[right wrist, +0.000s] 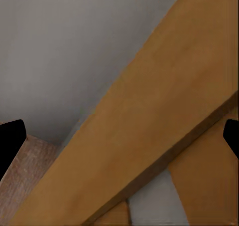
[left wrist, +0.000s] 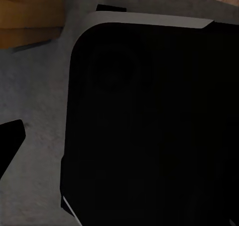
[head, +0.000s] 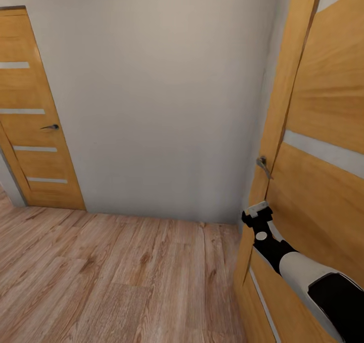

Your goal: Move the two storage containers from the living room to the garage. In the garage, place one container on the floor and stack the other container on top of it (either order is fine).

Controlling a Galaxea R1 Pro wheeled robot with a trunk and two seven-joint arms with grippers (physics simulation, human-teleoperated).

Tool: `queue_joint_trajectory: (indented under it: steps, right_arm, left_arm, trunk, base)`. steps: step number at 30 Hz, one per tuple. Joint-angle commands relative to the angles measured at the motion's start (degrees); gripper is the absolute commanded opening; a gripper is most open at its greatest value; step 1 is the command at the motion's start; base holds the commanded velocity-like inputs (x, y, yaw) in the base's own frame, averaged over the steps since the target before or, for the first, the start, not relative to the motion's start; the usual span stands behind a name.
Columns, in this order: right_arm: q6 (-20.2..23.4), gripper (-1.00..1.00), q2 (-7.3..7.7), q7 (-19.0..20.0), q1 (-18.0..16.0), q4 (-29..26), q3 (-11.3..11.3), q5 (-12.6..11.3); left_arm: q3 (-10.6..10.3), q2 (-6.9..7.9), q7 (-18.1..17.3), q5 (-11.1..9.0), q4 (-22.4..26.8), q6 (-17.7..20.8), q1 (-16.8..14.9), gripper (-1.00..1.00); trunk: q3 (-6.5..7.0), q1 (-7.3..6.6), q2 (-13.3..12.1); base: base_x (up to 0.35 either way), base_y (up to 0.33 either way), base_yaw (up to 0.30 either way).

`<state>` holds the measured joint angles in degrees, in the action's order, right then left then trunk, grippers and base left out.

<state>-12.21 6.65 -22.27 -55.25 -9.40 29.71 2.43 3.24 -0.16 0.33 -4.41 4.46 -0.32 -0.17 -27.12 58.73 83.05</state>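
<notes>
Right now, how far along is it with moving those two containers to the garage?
Nothing looks done yet. The robot stands on a light wood floor facing a white wall. In hand: its right arm reaches beside a wooden door below the handle, while another door stands closed to the left. Carrying and stacking both containers seems left.

Plain grey wall [head: 162, 95] ahead, light wood plank floor [head: 111, 277], oak door [head: 35, 115] far left w/ handle, another door [head: 323, 131] close on right.
</notes>
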Motion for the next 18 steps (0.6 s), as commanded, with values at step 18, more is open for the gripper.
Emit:
queue_joint_trajectory:
  steps: [18]
  right_arm:
    - [-0.35,1.00,4.45,0.38,-0.03,0.08,-0.84,-3.59]
  left_arm:
    - [0.28,-0.02,-0.04,-0.43,0.03,-0.03,-0.01,1.00]
  trunk:
    - [-0.06,0.00,0.03]
  base:
    - [0.000,0.000,0.000]
